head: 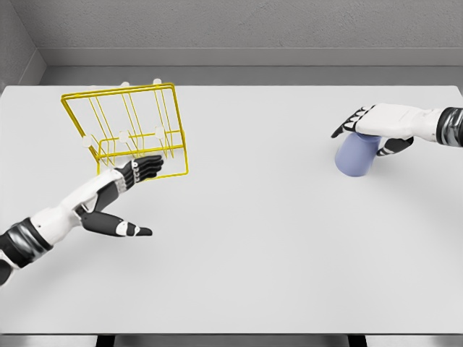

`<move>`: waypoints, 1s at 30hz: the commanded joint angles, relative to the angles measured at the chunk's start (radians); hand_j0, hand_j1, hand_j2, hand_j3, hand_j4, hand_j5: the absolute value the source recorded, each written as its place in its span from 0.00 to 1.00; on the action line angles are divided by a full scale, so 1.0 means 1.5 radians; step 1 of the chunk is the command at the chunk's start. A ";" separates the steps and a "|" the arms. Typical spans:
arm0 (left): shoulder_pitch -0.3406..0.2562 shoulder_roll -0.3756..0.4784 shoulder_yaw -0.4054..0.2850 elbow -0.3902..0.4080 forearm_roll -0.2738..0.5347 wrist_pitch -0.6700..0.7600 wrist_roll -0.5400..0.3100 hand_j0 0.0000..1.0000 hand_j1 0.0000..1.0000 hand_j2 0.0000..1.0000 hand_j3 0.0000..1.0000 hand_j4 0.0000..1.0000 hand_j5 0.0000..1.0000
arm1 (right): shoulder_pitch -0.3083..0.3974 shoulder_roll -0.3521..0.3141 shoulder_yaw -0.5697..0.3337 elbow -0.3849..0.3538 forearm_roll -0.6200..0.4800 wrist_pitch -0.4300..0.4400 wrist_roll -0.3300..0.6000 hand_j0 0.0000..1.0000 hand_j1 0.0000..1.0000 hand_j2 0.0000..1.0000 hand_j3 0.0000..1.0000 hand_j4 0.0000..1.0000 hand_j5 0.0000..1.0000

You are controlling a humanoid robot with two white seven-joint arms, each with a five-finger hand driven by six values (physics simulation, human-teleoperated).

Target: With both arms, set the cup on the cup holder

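Cup (356, 156), pale blue, sits under my right hand (376, 124) on the far right of the white table (253, 246); from the head camera I see the fingers draped over its top and the thumb wrapped around its near side, grasping it. My left hand (129, 189) hangs with fingers released and straight, thumb splayed toward me, holding nothing. Just beyond those fingertips, touching or nearly so, stands the yellow wire cup holder (130, 126), tilted, well apart from the cup.
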 commanded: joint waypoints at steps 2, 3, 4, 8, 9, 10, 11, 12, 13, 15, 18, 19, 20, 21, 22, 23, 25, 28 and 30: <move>-0.003 0.001 -0.017 0.000 0.017 0.022 -0.001 1.00 1.00 1.00 1.00 1.00 1.00 | 0.000 -0.001 0.000 -0.001 -0.001 0.001 0.000 0.79 0.79 0.79 0.79 0.79 0.79; -0.005 0.001 -0.018 0.000 0.020 0.031 -0.001 1.00 1.00 1.00 1.00 1.00 1.00 | 0.000 -0.001 0.000 -0.001 0.000 0.001 0.000 0.79 0.79 0.79 0.79 0.79 0.79; -0.006 0.000 -0.020 0.000 0.021 0.044 -0.001 1.00 1.00 1.00 1.00 1.00 1.00 | 0.000 -0.001 0.000 -0.002 0.002 0.001 0.000 0.78 0.78 0.78 0.78 0.78 0.78; -0.012 -0.011 -0.031 0.000 0.022 0.073 -0.001 1.00 1.00 1.00 1.00 1.00 1.00 | 0.000 0.000 0.000 -0.002 0.004 0.001 0.001 0.75 0.75 0.75 0.75 0.75 0.75; -0.012 -0.021 -0.031 0.000 0.023 0.074 -0.001 1.00 1.00 1.00 1.00 1.00 1.00 | 0.000 0.000 0.000 -0.003 0.004 0.001 0.001 0.72 0.72 0.72 0.72 0.72 0.72; -0.013 -0.023 -0.032 0.000 0.023 0.075 -0.001 1.00 1.00 1.00 1.00 1.00 1.00 | 0.000 0.000 0.000 -0.003 0.004 0.001 0.001 0.72 0.72 0.72 0.72 0.72 0.72; -0.015 -0.023 -0.032 0.000 0.023 0.083 -0.001 1.00 1.00 1.00 1.00 1.00 1.00 | 0.000 0.000 0.000 -0.003 0.005 0.001 0.001 0.72 0.72 0.72 0.72 0.72 0.72; -0.015 -0.023 -0.032 0.000 0.023 0.082 -0.001 1.00 1.00 1.00 1.00 1.00 1.00 | 0.000 0.000 0.000 -0.003 0.005 0.001 0.001 0.72 0.72 0.72 0.72 0.72 0.72; -0.016 -0.023 -0.032 0.000 0.024 0.083 -0.001 1.00 1.00 1.00 1.00 1.00 1.00 | 0.000 0.000 0.000 -0.003 0.004 0.001 0.001 0.71 0.71 0.71 0.71 0.71 0.71; -0.016 -0.033 -0.032 0.000 0.028 0.084 -0.001 1.00 1.00 1.00 1.00 1.00 1.00 | 0.000 0.000 0.000 -0.003 0.004 0.001 0.001 0.69 0.69 0.69 0.69 0.69 0.69; -0.022 -0.050 -0.032 0.002 0.028 0.114 -0.001 1.00 1.00 1.00 1.00 1.00 1.00 | 0.000 0.000 0.000 -0.003 0.002 0.001 0.012 0.65 0.65 0.65 0.65 0.65 0.65; -0.024 -0.057 -0.032 0.002 0.028 0.124 -0.001 1.00 1.00 1.00 1.00 1.00 1.00 | 0.000 0.000 0.000 -0.004 0.001 0.001 0.012 0.64 0.64 0.64 0.64 0.64 0.64; -0.026 -0.061 -0.032 0.002 0.028 0.132 -0.001 1.00 1.00 1.00 1.00 1.00 1.00 | 0.000 0.000 -0.001 -0.004 0.001 0.001 0.013 0.64 0.64 0.64 0.64 0.64 0.64; -0.027 -0.064 -0.032 0.003 0.028 0.133 -0.001 1.00 1.00 1.00 1.00 1.00 1.00 | 0.000 0.000 -0.001 -0.004 0.001 0.001 0.013 0.63 0.63 0.63 0.63 0.63 0.63; -0.029 -0.065 -0.033 0.005 0.028 0.135 -0.001 1.00 1.00 1.00 1.00 1.00 1.00 | -0.001 0.000 -0.002 -0.004 0.000 0.001 0.013 0.60 0.60 0.60 0.60 0.60 0.60; -0.029 -0.070 -0.034 0.005 0.027 0.134 -0.001 1.00 1.00 1.00 1.00 1.00 1.00 | -0.001 0.000 -0.004 -0.004 -0.002 0.001 0.013 0.60 0.60 0.60 0.60 0.60 0.60; -0.029 -0.078 -0.037 0.009 0.027 0.134 -0.001 1.00 1.00 1.00 1.00 1.00 1.00 | -0.002 0.000 -0.007 -0.005 -0.003 0.001 0.013 0.60 0.60 0.60 0.60 0.60 0.60; -0.030 -0.080 -0.037 0.010 0.024 0.134 -0.001 1.00 1.00 1.00 1.00 1.00 1.00 | -0.011 -0.001 -0.008 -0.030 -0.004 0.001 0.013 0.56 0.56 0.56 0.56 0.56 0.56; -0.030 -0.087 -0.037 0.011 0.020 0.134 -0.001 1.00 1.00 1.00 1.00 1.00 1.00 | -0.011 -0.004 -0.009 -0.045 -0.005 0.001 0.013 0.56 0.56 0.56 0.56 0.56 0.56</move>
